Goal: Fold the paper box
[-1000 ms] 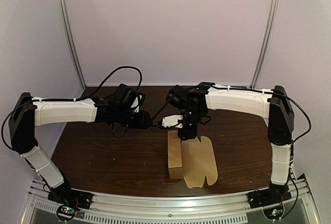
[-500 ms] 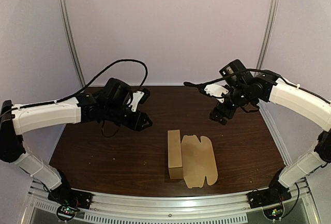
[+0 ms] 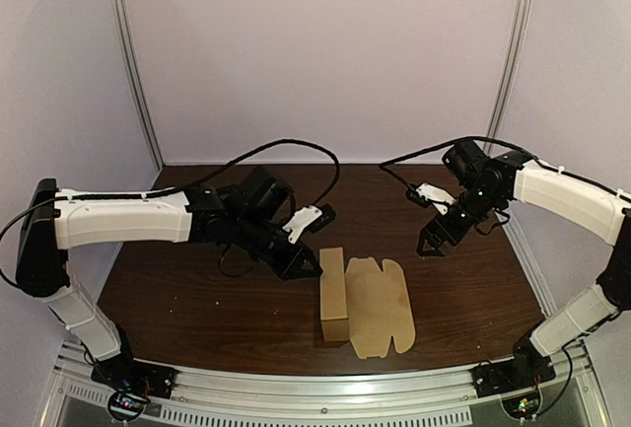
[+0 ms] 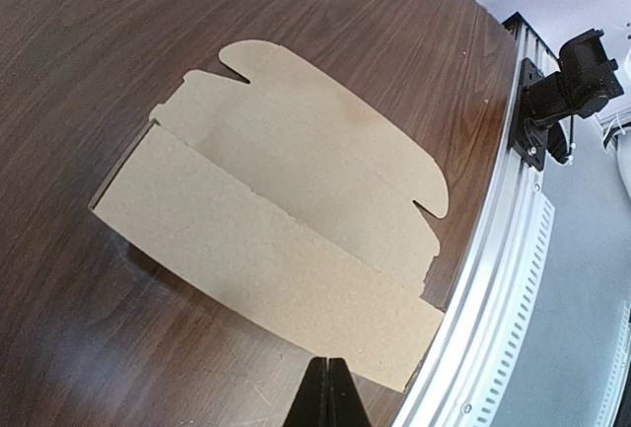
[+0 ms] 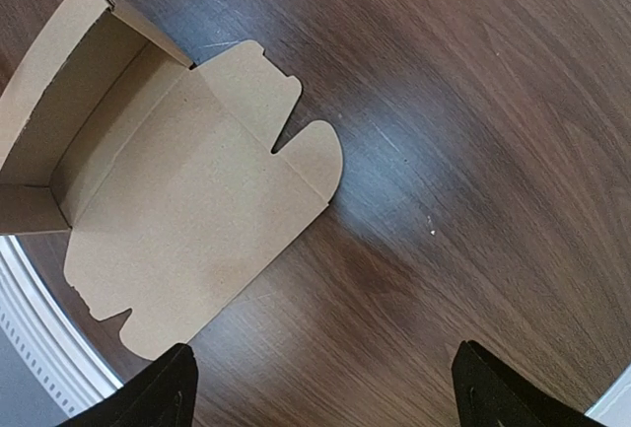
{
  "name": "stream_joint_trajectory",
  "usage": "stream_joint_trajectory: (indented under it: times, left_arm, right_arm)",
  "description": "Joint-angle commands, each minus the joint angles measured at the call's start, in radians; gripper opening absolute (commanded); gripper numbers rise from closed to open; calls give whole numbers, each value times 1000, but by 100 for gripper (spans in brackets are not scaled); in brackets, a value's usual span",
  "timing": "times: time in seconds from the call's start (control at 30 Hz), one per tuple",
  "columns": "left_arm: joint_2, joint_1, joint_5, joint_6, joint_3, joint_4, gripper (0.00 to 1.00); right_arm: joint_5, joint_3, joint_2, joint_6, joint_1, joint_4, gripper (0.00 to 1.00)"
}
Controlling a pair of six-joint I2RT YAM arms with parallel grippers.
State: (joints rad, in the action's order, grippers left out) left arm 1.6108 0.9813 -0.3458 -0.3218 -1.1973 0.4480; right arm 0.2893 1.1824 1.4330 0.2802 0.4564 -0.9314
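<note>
A brown paper box lies on the dark wooden table, its left wall folded upright and its lid flap flat to the right. The left wrist view shows the box from outside that wall. The right wrist view looks into the box, with the flat flap beside it. My left gripper is shut and empty, just left of the upright wall. My right gripper hovers open to the right of the box and beyond it, holding nothing. Its fingertips show wide apart.
The aluminium rail runs along the table's near edge, close to the box. The right arm's base shows on the rail in the left wrist view. Upright frame posts stand at the back corners.
The left gripper has swung right and down toward the box's left wall. The right gripper, raised at the back right half a second ago, has dropped slightly toward the table.
</note>
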Motion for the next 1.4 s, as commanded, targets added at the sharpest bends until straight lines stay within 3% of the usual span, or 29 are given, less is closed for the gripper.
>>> stream_joint_trajectory:
  times: [0.0,0.23,0.53,1.0,1.37]
  left_arm:
    - [25,0,-27,27,-48,-27,0]
    - [147,2,-210,3,-126,-33,0]
    - [163,28,-319,93,-121,97,0]
    - [275,42,-315,80,-164,70,0]
    - [306,45,-215,112,-156,133,0]
  right_arm:
    - [69,-16,-18,-3,-13,-7,91]
    - [126,-11,5,20,-13,-21,90]
    - [142,-14,13,34,-13,-26,88]
    - [167,5,50,45,-13,-40,86]
    - [158,-6,41,47,-13,-43,86]
